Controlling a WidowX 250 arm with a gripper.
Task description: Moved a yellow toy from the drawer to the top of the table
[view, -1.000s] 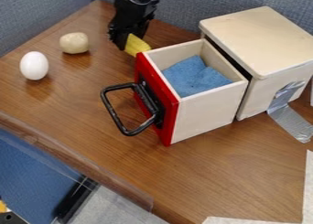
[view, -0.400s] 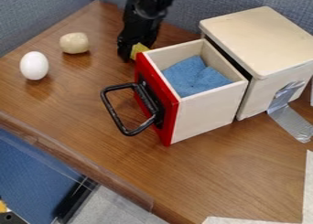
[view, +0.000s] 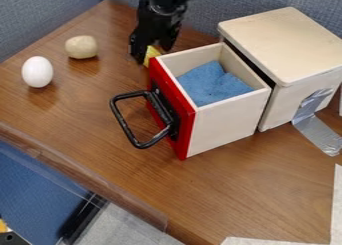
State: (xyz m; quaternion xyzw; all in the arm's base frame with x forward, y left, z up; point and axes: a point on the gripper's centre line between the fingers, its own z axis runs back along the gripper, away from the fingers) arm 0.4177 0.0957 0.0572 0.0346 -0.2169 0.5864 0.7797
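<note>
The black gripper (view: 153, 52) hung at the upper middle of the view, over the table (view: 100, 124), just outside the far corner of the drawer front. Its 2 fingers stood spread, with the yellow toy (view: 151, 55) low between them. The toy was outside the drawer (view: 224, 126), close by the upper corner of the red front panel (view: 190, 134). It was partly hidden, and whether it touched the tabletop could not be told.

The drawer stood pulled out from the pale wooden cabinet (view: 287, 41), with a folded blue cloth (view: 210, 84) inside. A black handle (view: 122, 120) projected from the front panel. At the left of the view, 2 rounded objects rested on the table, apart from each other: a white round object (view: 37, 72) and, farther back, a beige lump (view: 81, 47). Both lay clear of the gripper and the drawer.

A strip of silver tape (view: 319, 133) ran from the cabinet's side down onto the table. White material (view: 337, 209) lay along the lower right of the view. Blue-grey panels (view: 43, 16) bounded the far edges of the table.
</note>
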